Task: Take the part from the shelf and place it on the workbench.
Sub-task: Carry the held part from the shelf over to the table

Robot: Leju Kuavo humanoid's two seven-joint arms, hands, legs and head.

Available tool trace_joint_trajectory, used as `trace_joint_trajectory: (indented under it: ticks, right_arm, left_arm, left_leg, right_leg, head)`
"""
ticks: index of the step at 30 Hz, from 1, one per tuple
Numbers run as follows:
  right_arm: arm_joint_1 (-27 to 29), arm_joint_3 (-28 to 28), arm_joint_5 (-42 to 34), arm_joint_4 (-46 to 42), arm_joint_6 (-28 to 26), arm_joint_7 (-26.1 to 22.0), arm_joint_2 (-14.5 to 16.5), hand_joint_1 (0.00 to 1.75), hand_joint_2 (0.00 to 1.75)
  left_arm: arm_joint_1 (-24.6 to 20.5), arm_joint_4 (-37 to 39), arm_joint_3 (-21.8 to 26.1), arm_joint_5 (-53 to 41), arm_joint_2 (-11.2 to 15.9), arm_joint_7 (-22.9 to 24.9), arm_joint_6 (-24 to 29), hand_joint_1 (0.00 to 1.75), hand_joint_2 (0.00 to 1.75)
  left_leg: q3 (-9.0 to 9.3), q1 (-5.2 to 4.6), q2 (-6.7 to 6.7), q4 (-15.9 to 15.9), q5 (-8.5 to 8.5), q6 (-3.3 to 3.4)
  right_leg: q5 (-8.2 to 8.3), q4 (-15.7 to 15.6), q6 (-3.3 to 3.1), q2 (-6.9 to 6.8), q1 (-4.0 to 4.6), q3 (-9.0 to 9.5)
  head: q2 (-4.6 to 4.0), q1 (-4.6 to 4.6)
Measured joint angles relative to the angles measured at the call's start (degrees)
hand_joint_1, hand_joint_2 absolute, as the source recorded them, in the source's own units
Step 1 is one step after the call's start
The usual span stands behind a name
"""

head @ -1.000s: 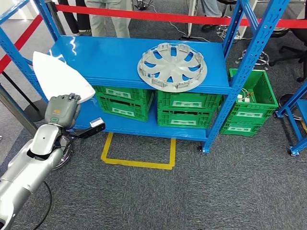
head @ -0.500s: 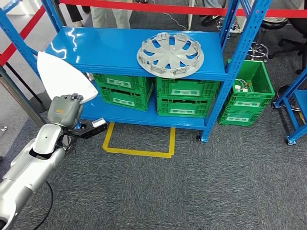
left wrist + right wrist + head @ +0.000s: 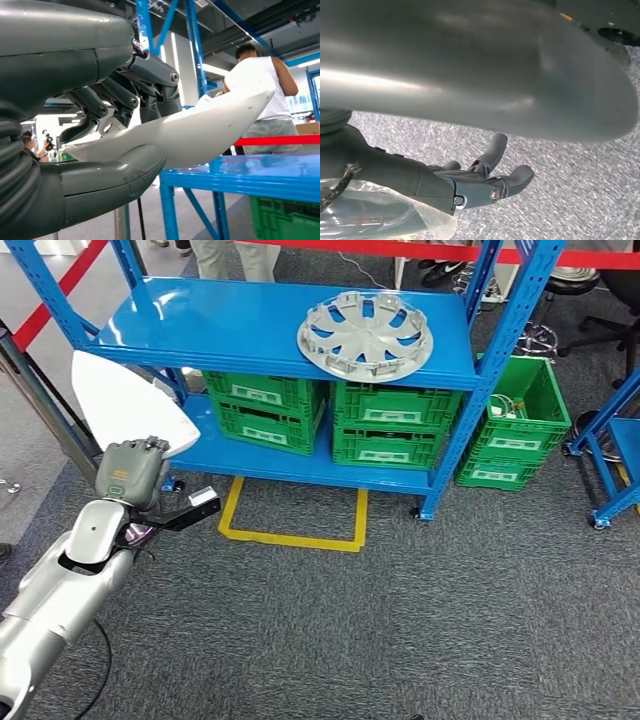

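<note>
Left hand (image 3: 130, 472) grips the white part (image 3: 124, 410) by its near edge: thumb under, fingers (image 3: 113, 97) clamped over the top face, clear in the left wrist view. Part is off the blue shelf (image 3: 226, 325), held out in the air in front of its left end, tilted, narrow end away from the hand. So pick looks done; I read this as the carry step. Workbench isn't visible in any frame, so the next move likely calls for turning or walking to find it while keeping the grip firm, since the part is long and cantilevered off one edge, then a level set-down. Right hand (image 3: 478, 182) hangs over grey carpet, fingers apart and loosely curved, holding nothing. Head view gives layout: wheel cover (image 3: 365, 335) on the top shelf deck, green crates (image 3: 324, 420) underneath, yellow floor marking (image 3: 290, 530). Wrist view adds the contact detail the head view hides behind the hand's back, plus a person (image 3: 264, 90) beyond the red barrier tape (image 3: 277, 140).
</note>
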Motion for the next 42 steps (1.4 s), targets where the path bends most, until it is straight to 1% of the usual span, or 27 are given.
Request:
trace_joint_trajectory:
  ticks: [2, 6, 7, 8, 10, 11, 12, 13, 14, 16, 18, 19, 21, 22, 23, 24, 26, 28, 30, 32, 33, 36, 37, 38, 40, 41, 42]
  right_arm:
    - [0.1, -0.1, 0.1, -0.1, 0.0, 0.2, -0.1, 0.0, 0.0]
    - [0.2, -0.1, 0.1, -0.1, 0.0, 0.3, -0.1, 0.0, 0.0]
    - [0.2, -0.2, 0.1, -0.2, 0.0, 0.3, -0.1, 0.0, 0.0]
    - [0.2, -0.3, 0.3, -0.2, 0.0, 0.4, -0.1, 0.0, 0.0]
    - [0.2, -0.6, 0.6, -0.3, 0.0, 0.4, -0.2, 0.0, 0.0]
    - [0.2, -0.8, 0.8, -0.3, 0.0, 0.4, -0.2, 0.0, 0.0]
    - [0.1, -0.9, 1.0, -0.3, 0.0, 0.5, -0.2, 0.0, 0.0]
    - [0.1, -1.1, 1.1, -0.4, 0.0, 0.5, -0.3, 0.0, 0.0]
    - [0.0, -1.1, 1.3, -0.4, 0.0, 0.5, -0.3, 0.0, 0.0]
    - [0.1, -1.3, 1.7, -0.7, -0.1, 0.8, -0.3, 0.0, 0.0]
    - [0.2, -1.4, 2.1, -1.1, -0.2, 1.0, -0.5, 0.0, 0.0]
    - [0.3, -1.5, 2.3, -1.3, -0.3, 1.2, -0.5, 0.0, 0.0]
    - [0.3, -1.8, 2.8, -1.7, -0.4, 1.5, -0.6, 0.0, 0.0]
    - [0.3, -1.9, 3.0, -1.9, -0.5, 1.8, -0.7, 0.0, 0.0]
    - [0.3, -1.9, 3.3, -2.2, -0.5, 2.0, -0.7, 0.0, 0.0]
    - [0.3, -2.0, 3.5, -2.5, -0.6, 2.3, -0.7, 0.0, 0.0]
    - [0.3, -2.1, 3.9, -2.8, -0.6, 2.6, -0.7, 0.0, 0.0]
    - [0.3, -2.3, 4.1, -3.0, -0.6, 2.6, -0.8, 0.0, 0.0]
    - [0.3, -2.6, 4.2, -3.1, -0.6, 2.6, -0.9, 0.0, 0.0]
    - [0.6, -2.7, 4.4, -3.3, -0.6, 2.8, -1.0, 0.0, 0.0]
    - [0.8, -2.8, 4.5, -3.4, -0.6, 2.9, -1.1, 0.0, 0.0]
    - [1.3, -3.2, 4.9, -3.7, -0.6, 2.9, -1.3, 0.0, 0.0]
    - [1.4, -3.4, 5.1, -3.8, -0.6, 2.8, -1.3, 0.0, 0.0]
    - [1.4, -3.7, 5.2, -3.8, -0.6, 2.8, -1.3, 0.0, 0.0]
    - [1.5, -4.1, 5.7, -4.1, -0.6, 3.1, -1.4, 0.0, 0.0]
    - [1.5, -4.2, 6.0, -4.3, -0.6, 3.4, -1.5, 0.0, 0.0]
    - [1.5, -4.4, 6.2, -4.5, -0.7, 3.6, -1.6, 0.0, 0.0]
  left_arm:
    - [0.0, 0.0, 0.0, 0.0, -0.1, 0.0, -0.1, 1.75, 1.75]
    - [0.0, 0.0, 0.0, 0.0, -0.1, 0.0, -0.1, 1.75, 1.75]
    - [0.0, 0.0, 0.0, 0.0, -0.1, 0.0, -0.1, 1.75, 1.75]
    - [0.1, 0.0, 0.0, 0.0, -0.1, 0.0, -0.1, 1.75, 1.75]
    - [0.2, 0.1, 0.0, 0.0, -0.1, 0.0, -0.1, 1.75, 1.75]
    - [0.3, 0.1, 0.0, 0.0, -0.1, 0.0, -0.1, 1.75, 1.75]
    - [0.3, 0.2, 0.0, 0.0, -0.2, 0.0, -0.1, 1.75, 1.75]
    - [0.2, 0.2, 0.0, 0.0, -0.2, 0.1, -0.1, 1.75, 1.75]
    - [0.1, 0.2, 0.0, 0.0, -0.2, 0.1, -0.1, 1.75, 1.75]
    - [0.1, 0.2, 0.0, 0.0, -0.2, 0.1, -0.1, 1.75, 1.75]
    - [0.2, 0.2, 0.0, 0.0, 0.0, 0.1, 0.0, 1.75, 1.75]
    - [0.2, 0.2, 0.1, 0.0, 0.1, 0.1, 0.0, 1.75, 1.75]
    - [0.2, 0.2, 0.1, 0.0, 0.1, 0.1, 0.0, 1.75, 1.75]
    - [0.2, 0.2, 0.1, 0.1, 0.1, 0.1, -0.1, 1.75, 1.75]
    - [0.2, 0.2, 0.1, 0.1, 0.1, 0.1, -0.1, 1.75, 1.75]
    - [0.3, 0.2, 0.1, 0.1, 0.1, 0.1, -0.1, 1.75, 1.75]
    - [0.2, 0.2, 0.1, 0.1, 0.1, 0.2, -0.1, 1.75, 1.75]
    - [0.0, 0.2, 0.1, 0.1, 0.1, 0.2, 0.1, 1.75, 1.75]
    - [-0.2, 0.2, 0.1, 0.1, 0.1, 0.2, 0.2, 1.75, 1.75]
    - [-0.2, 0.2, 0.1, 0.1, 0.0, 0.2, 0.0, 1.75, 1.75]
    - [-0.1, 0.2, 0.1, 0.3, 0.0, 0.2, -0.2, 1.75, 1.75]
    - [0.0, 0.3, 0.1, 1.8, -0.2, -0.2, -0.4, 1.75, 1.75]
    - [0.0, 0.3, 0.1, 2.4, -0.2, -0.4, -0.6, 1.75, 1.75]
    - [0.1, 0.3, 0.1, 3.1, -0.3, -0.6, -0.9, 1.75, 1.75]
    - [0.1, 0.3, 0.1, 3.9, -0.3, -0.7, -1.5, 1.75, 1.75]
    - [0.2, 0.3, 0.1, 4.1, -0.3, -0.7, -1.7, 1.75, 1.75]
    - [0.2, 0.3, 0.2, 4.3, -0.4, -0.8, -1.8, 1.75, 1.75]
  left_leg:
    - [-0.52, 0.19, 0.19, -0.3, 0.67, 0.77]
    - [-0.9, 0.14, 0.2, -0.3, 0.97, 1.11]
    - [-1.07, 0.11, 0.2, -0.3, 1.11, 1.22]
    - [-1.8, -0.07, 0.2, -0.2, 1.62, 1.4]
    - [-3.91, -0.68, 0.16, 0.0, 3.2, 1.6]
    - [-5.01, -0.99, 0.13, 0.2, 4.07, 1.62]
    - [-5.61, -1.22, 0.12, 0.2, 4.65, 1.51]
    - [-5.92, -1.28, 0.12, 0.3, 5.16, 1.35]
    - [-6.23, -1.24, 0.14, 0.2, 5.71, 1.12]
    - [-6.85, -1.06, 0.07, 0.1, 6.68, 0.55]
    - [-7.79, -0.98, -0.14, 1.2, 4.75, -0.09]
    - [-8.54, -0.85, -0.22, 3.4, 2.24, -0.44]
    - [-10.12, -0.35, -0.22, 10.8, -3.36, -1.2]
    - [-10.57, -0.06, -0.2, 14.5, -4.68, -1.55]
    - [-10.49, 0.18, -0.2, 17.0, -4.34, -1.85]
    - [-9.69, 0.4, -0.2, 17.8, -2.65, -2.1]
    - [-5.53, 0.8, -0.2, 13.6, 0.73, -2.48]
    - [0.28, 0.81, -0.26, 5.0, -0.38, -2.3]
    - [2.68, 0.47, -0.33, 0.3, -2.22, -1.52]
    - [1.62, 0.43, -0.15, -0.1, -1.33, -0.48]
    - [0.94, 0.47, -0.02, -0.2, -0.64, 0.09]
    - [-1.52, 0.44, 0.15, -0.2, 1.37, 1.11]
    - [-2.42, 0.36, 0.15, -0.2, 2.06, 1.13]
    - [-3.31, 0.29, 0.16, -0.2, 2.75, 1.11]
    - [-4.94, 0.22, 0.17, -0.1, 4.01, 0.89]
    - [-5.59, 0.21, 0.14, -0.1, 4.54, 0.73]
    - [-6.12, 0.12, 0.1, 0.0, 5.01, 0.5]
  right_leg:
    - [-2.23, 1.4, 0.36, 0.21, 0.01, -0.82]
    - [-4.23, 3.3, 0.48, 0.22, 0.03, -1.39]
    - [-5.1, 4.4, 0.52, 0.21, 0.01, -1.69]
    - [-6.9, 8.3, 0.57, 0.2, -0.01, -2.53]
    - [-6.48, 10.8, 0.01, 0.21, 0.2, -0.47]
    - [-5.98, 9.6, -0.58, 0.29, 0.43, 1.93]
    - [-4.66, 4.6, -1.2, 0.33, 0.64, 5.49]
    - [-4.81, 1.0, -1.58, 0.38, 0.83, 7.7]
    - [-5.18, -1.3, -1.83, 0.42, 0.99, 8.98]
    - [-4.64, -2.8, -2.07, 0.32, 0.95, 9.08]
    - [-3.29, -3.6, -2.79, 0.13, 0.59, 8.27]
    - [-2.64, -3.9, -3.1, 0.02, 0.38, 7.67]
    - [-1.54, -3.6, -3.28, -0.11, 0.41, 6.15]
    - [-1.04, -3.4, -3.2, -0.18, 0.4, 5.28]
    - [-0.55, -3.0, -3.1, -0.26, 0.37, 4.38]
    - [-0.08, -2.6, -2.98, -0.34, 0.3, 3.39]
    - [0.71, -1.5, -2.62, -0.42, 0.12, 1.44]
    - [1.49, -0.5, -2.07, -0.39, 0.15, 0.05]
    - [2.76, -0.4, -1.44, -0.34, 0.22, -0.81]
    - [3.23, -0.6, -0.72, -0.19, 0.05, -1.6]
    - [1.9, 0.1, -0.41, -0.09, -0.04, -2.18]
    - [-6.22, 8.8, 0.14, 0.06, -0.15, -5.01]
    - [-7.55, 12.8, 0.22, 0.06, -0.15, -5.82]
    - [-7.27, 16.0, 0.23, 0.06, -0.14, -6.19]
    - [-3.49, 17.1, 0.08, 0.07, -0.14, -4.45]
    - [-1.94, 14.5, -0.12, 0.1, -0.13, -2.02]
    - [-1.89, 10.0, -0.34, 0.13, -0.08, 1.61]
  head:
    - [0.01, 0.15]
    - [0.01, 0.24]
    - [0.0, 0.25]
    - [-0.01, 0.27]
    - [-0.01, 0.28]
    - [-0.01, 0.27]
    - [0.0, 0.22]
    - [0.0, 0.22]
    - [0.0, 0.21]
    - [0.0, 0.3]
    - [0.0, 0.2]
    - [0.0, 0.06]
    - [0.0, -0.15]
    - [0.0, -0.17]
    - [-0.01, -0.15]
    - [-0.01, -0.18]
    - [0.0, -0.19]
    - [0.0, -0.17]
    - [0.0, -0.14]
    - [0.0, -0.11]
    - [-0.01, -0.07]
    - [-0.01, 0.11]
    - [-0.01, 0.12]
    - [-0.01, 0.11]
    - [-0.01, 0.12]
    - [-0.01, 0.13]
    - [-0.01, 0.14]
